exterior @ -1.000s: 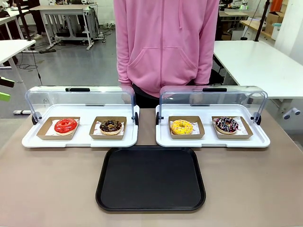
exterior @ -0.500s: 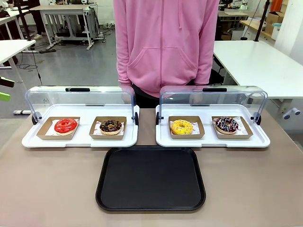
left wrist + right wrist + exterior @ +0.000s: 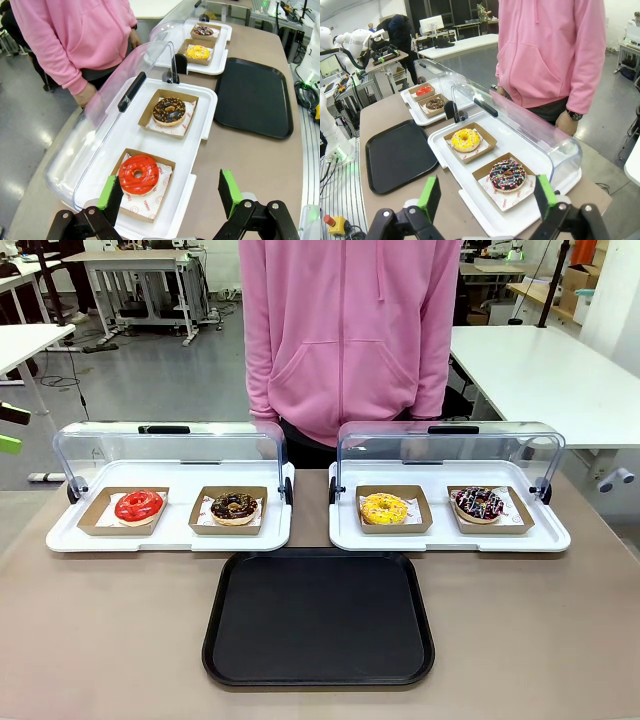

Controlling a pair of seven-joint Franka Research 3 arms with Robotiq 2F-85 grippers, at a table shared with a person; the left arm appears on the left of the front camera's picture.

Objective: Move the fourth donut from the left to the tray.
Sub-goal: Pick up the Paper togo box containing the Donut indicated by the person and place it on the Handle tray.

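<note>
Across the brown table (image 3: 100, 640), a person (image 3: 345, 330) is standing behind two open-lidded display cases (image 3: 170, 535). The approach is, I judge, only starting: the right arm's fingers (image 3: 431, 196) are hanging spread wide and empty, the fourth donut (image 3: 507, 175) sitting in its cardboard holder (image 3: 481, 175) just ahead, between them. The left arm's fingers (image 3: 229, 191) are gaping too. Next, the right fingers need lowering around that holder, then carrying it to the tray (image 3: 400, 150), well off to their left.
</note>
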